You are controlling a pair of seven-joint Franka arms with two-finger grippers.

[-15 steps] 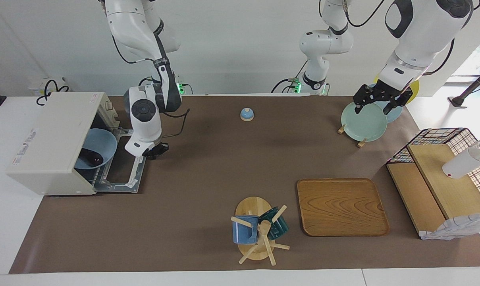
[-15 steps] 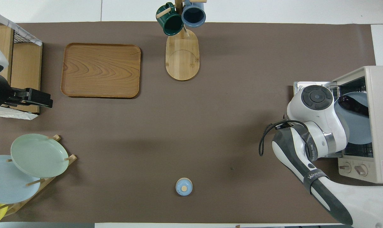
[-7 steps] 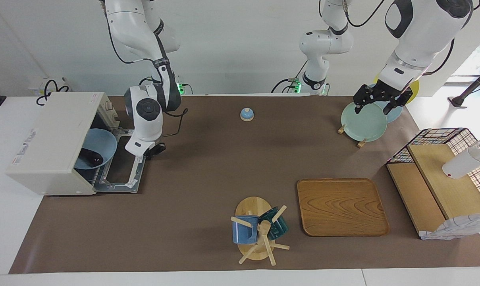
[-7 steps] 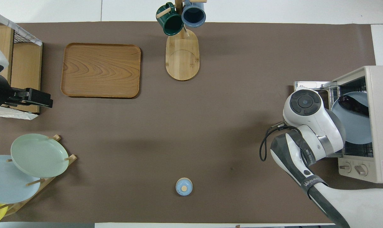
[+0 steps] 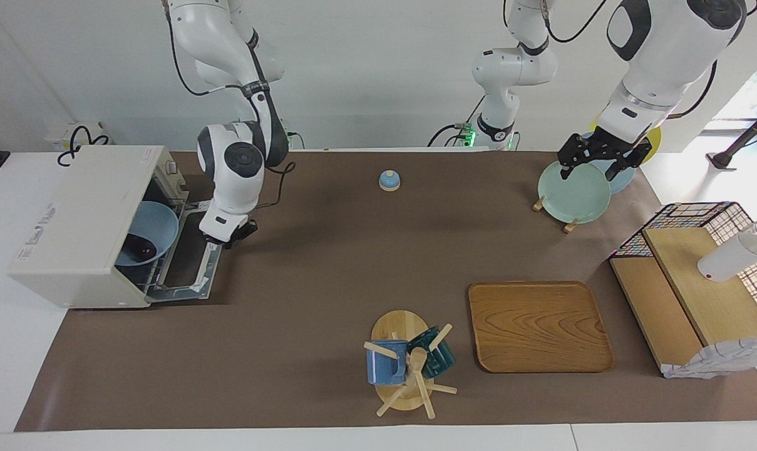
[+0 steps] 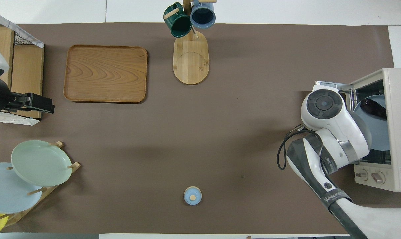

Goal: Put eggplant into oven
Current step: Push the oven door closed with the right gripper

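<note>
**Facing view:** eggplant (image 5: 141, 249) is already in the oven (image 5: 84, 207), lying on the blue plate (image 5: 159, 222) on the rack, so what's left looks like closing up. The drop-down door (image 5: 193, 260) is part-way up. Right gripper (image 5: 231, 237) is at the door's free edge, by the corner nearer the robots. Can't tell if its fingers are spread or closed, or whether it grips or just pushes. Left gripper (image 5: 597, 164) waits over the green plate (image 5: 572, 191) in the rack, fingers spread, holding nothing.

To do it well: follow the hinge arc rather than push straight, stay on the bar edge, and check the plate rim clears the door before it seats. The oven is light and may slide.

**Overhead view:** the right wrist covers most of the door (image 6: 326, 84). The eggplant (image 6: 372, 108) shows dark on the plate (image 6: 374, 132), inside the oven (image 6: 399, 116). Left gripper (image 6: 37, 103) is over the shelf unit's edge.

**Versus 1.0 s ago:** the door is tilted higher, the right wrist has risen and moved toward the oven, and the plate sits slightly deeper. The left arm is unchanged.
</note>
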